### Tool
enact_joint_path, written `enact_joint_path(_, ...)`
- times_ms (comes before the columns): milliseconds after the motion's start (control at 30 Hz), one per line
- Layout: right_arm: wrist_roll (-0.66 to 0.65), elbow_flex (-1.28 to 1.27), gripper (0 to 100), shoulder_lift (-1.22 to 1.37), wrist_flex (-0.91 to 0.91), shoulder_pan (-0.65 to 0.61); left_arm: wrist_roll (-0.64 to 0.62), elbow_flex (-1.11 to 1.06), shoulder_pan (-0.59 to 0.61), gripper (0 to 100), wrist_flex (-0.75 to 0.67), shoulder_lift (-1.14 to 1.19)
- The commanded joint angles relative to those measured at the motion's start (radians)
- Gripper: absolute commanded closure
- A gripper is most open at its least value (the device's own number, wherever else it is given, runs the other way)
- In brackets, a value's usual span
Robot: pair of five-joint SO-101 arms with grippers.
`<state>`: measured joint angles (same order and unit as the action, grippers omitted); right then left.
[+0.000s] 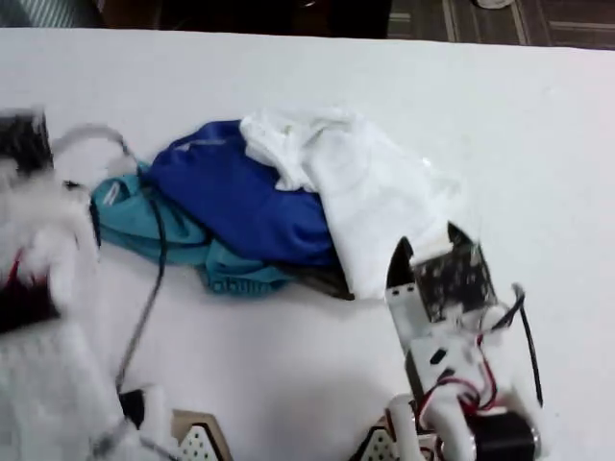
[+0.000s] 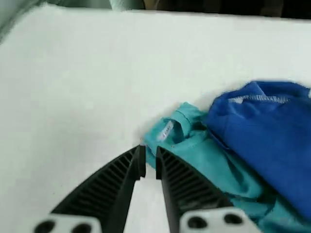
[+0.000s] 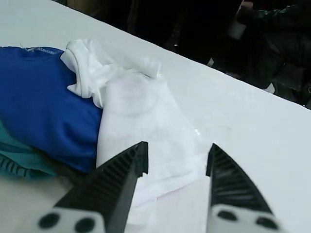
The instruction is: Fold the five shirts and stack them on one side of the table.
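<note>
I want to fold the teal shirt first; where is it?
In the high view, the teal shirt lies at the pile's left end, partly under the blue shirt, just ahead of the left gripper.

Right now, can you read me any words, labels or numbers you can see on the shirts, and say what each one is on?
Dark lettering on the teal shirt, near its front edge in the high view: too blurred to read.
Small label at the teal shirt's collar, in the left wrist view: too small to read.
Blue shirt and white shirt: no print visible on either.
</note>
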<state>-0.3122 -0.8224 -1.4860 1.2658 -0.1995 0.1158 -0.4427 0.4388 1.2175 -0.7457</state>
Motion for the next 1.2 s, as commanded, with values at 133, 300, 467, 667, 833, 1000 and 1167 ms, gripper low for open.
enact_joint_path(133,0.003,0.394,77.9,0.490,0.206,0.005,-0.060,0.449,-0.181,78,0.256,0.419)
enact_joint_path(300,0.000,0.496,77.9,0.596,0.300,0.127,-0.189,0.588,-0.324,76,0.270,0.595)
enact_joint_path(467,0.000,0.496,69.0,0.601,0.305,0.334,-0.437,0.684,-0.451,76,0.281,0.764)
enact_joint_path(667,0.000,0.486,56.7,0.604,0.344,0.487,-0.485,0.786,-0.572,76,0.285,0.927)
enact_joint_path(833,0.000,0.486,56.7,0.605,0.375,0.547,-0.374,0.874,-0.638,76,0.278,1.020)
enact_joint_path(1000,0.000,0.485,56.7,0.607,0.375,0.604,-0.313,0.969,-0.657,76,0.285,1.109)
enact_joint_path(1167,0.000,0.485,56.7,0.607,0.375,0.599,-0.313,0.972,-0.654,76,0.285,1.243)
